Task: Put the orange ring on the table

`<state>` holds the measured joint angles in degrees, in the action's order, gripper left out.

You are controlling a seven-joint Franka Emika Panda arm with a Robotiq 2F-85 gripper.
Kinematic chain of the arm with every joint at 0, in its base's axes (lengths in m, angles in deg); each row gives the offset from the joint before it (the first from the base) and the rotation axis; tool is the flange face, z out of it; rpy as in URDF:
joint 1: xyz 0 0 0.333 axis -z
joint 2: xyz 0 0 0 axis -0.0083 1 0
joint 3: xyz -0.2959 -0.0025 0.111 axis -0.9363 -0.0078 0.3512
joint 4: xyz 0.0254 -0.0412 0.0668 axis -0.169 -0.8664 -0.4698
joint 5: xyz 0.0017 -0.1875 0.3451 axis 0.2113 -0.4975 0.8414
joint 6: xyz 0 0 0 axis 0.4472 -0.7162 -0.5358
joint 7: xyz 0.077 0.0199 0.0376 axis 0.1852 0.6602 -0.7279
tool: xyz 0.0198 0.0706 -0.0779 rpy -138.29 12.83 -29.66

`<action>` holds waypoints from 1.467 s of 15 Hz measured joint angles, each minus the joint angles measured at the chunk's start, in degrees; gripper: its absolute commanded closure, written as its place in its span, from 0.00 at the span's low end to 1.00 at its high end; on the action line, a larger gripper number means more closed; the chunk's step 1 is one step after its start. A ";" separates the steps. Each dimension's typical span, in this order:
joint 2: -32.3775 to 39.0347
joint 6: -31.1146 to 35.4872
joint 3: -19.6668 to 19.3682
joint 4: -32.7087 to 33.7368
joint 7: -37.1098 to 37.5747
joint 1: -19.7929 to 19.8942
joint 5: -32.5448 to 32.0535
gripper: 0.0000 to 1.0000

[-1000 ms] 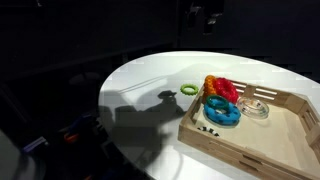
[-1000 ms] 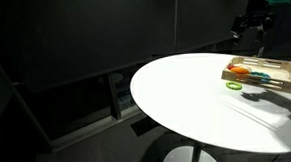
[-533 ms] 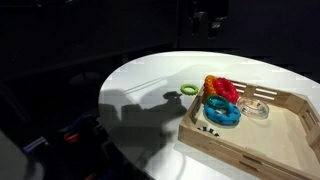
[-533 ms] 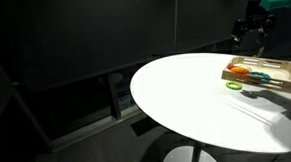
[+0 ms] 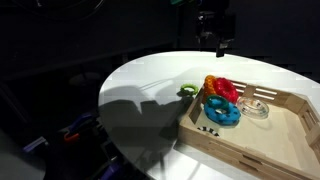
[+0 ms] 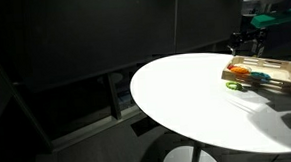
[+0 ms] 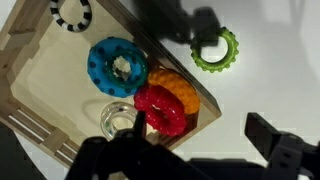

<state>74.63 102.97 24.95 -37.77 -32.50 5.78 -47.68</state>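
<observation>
The orange ring [image 7: 181, 83] lies in the corner of the light wooden tray [image 7: 40, 70], partly under the red ring [image 7: 160, 110]. In an exterior view the orange ring [image 5: 210, 82] leans at the tray's near-left corner, with the red ring [image 5: 226, 90] beside it. My gripper [image 7: 200, 130] is open and empty, hanging above the tray corner and the white table [image 7: 270, 70]. It shows high above the rings in both exterior views [image 5: 220, 28] [image 6: 245, 38]. The small green ring [image 7: 215, 50] lies on the table [image 5: 140, 90] just outside the tray.
In the tray are also a blue ring [image 7: 117, 66], a clear ring [image 7: 116, 122] and a black-and-white ring [image 7: 72, 12]. The tray [image 6: 264, 80] stands near the round table's far edge. The white top [image 6: 187, 99] stretches wide beside it.
The gripper has come down and moved closer over the tray's ring corner. The rings and the tray have not moved.
</observation>
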 measured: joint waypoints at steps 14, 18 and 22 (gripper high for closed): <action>8.03 5.39 -2.20 -0.07 4.35 -2.90 -5.22 0.08; 8.61 5.39 -2.89 -0.06 4.46 -3.34 -5.34 0.15; 8.80 5.39 -3.52 -0.06 4.61 -3.65 -5.61 0.31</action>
<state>83.43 108.37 21.43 -37.83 -27.88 2.13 -53.29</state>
